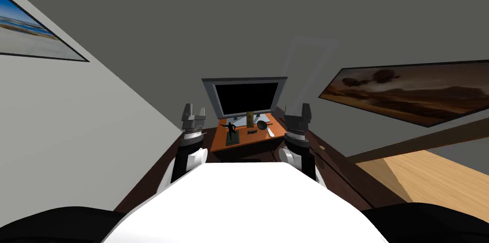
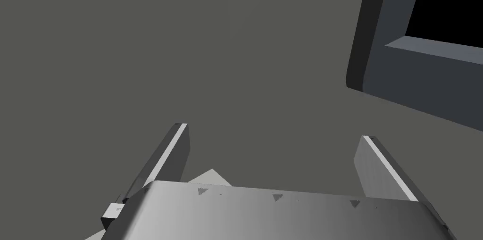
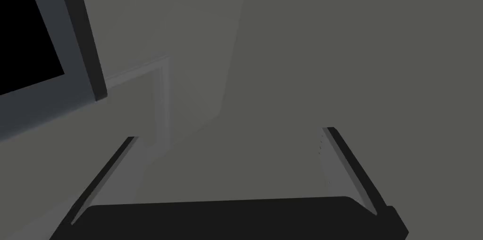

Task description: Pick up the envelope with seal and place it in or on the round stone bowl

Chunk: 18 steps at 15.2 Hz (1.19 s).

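Note:
A low orange-brown table (image 1: 217, 142) stands ahead of me with a grey-framed monitor at its back. On it a dark round bowl (image 1: 261, 124) sits toward the right. A small flat dark piece (image 1: 252, 131) and a slim white piece (image 1: 271, 133) lie close to the bowl; I cannot tell which is the envelope. My left gripper (image 1: 194, 112) (image 2: 273, 131) is raised at the table's left, open and holding nothing. Raised at the table's right, my right gripper (image 1: 296, 111) (image 3: 230, 133) is also open and holds nothing. Both hang short of the table's things.
A dark figurine (image 1: 231, 131) on a base stands at the table's left, and a tall tan box (image 1: 249, 118) stands left of the bowl. The monitor (image 1: 246, 98) shows a black area. Walls close in on the left and right; light wooden floor (image 1: 430, 173) lies to the right.

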Tool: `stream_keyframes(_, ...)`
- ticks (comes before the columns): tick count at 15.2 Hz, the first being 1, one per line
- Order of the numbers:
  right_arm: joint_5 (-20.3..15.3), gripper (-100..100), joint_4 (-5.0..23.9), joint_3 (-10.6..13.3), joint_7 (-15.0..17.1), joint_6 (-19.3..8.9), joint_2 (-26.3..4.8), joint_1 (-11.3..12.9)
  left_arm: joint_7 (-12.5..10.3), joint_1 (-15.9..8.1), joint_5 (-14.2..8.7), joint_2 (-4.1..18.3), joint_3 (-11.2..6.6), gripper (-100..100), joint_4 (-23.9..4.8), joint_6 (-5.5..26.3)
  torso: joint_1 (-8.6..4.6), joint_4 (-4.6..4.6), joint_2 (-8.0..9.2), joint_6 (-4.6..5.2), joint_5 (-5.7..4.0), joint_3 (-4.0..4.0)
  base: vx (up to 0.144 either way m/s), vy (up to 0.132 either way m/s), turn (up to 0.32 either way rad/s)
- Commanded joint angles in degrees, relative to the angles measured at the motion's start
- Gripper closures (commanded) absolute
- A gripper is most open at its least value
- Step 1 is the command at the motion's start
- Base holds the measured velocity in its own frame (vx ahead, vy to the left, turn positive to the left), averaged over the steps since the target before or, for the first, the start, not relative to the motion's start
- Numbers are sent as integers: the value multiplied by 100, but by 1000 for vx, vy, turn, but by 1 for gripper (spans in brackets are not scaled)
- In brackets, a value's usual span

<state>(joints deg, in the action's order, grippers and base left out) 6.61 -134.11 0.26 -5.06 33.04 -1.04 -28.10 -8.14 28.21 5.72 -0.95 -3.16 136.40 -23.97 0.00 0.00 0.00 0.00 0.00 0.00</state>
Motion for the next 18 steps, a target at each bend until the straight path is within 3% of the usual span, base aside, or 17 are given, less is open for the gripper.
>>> stream_keyframes(1, -38, -100, 146, 62, -27, 23, -270, -47, 0, 0, 0, 0, 0, 0, 0, 0, 0, 0, 0, 0, 0, 0, -39, 8, 130)
stream_keyframes(5, -95, -100, 366, 154, -68, 51, -567, -114, 0, -2, 0, 0, 1, 0, 0, 0, 4, 8, 41, -4, 1, 23, -103, 15, 167)
stream_keyframes(9, -218, -100, 863, 361, -162, 98, -1111, -262, 0, -2, 0, 0, 1, 0, 0, 0, 14, 12, 56, -2, 3, 32, -125, 36, 216)
stream_keyframes(10, -218, -100, 863, 361, -162, 98, -1112, -262, 0, -2, 0, 0, 1, 0, -1, 0, 12, 12, 57, -3, 3, 33, -108, 19, 165)
stream_keyframes(15, -379, -100, 1462, 637, -291, 134, -1710, -455, 0, -2, 0, 0, 1, 0, 0, 0, 2, 9, 39, -2, 1, 23, -86, 18, 242)
stream_keyframes(17, -379, -100, 1532, 637, -291, 134, -1731, -455, 0, -2, 0, 0, 0, 0, 0, 0, -1, 9, 41, -2, 0, 24, -73, 11, 147)
stream_keyframes(18, -439, -100, 1712, 741, -341, 141, -1946, -526, 0, -1, 0, 0, 0, 0, 0, 0, -4, 8, 35, 0, -1, 21, -61, 15, 257)
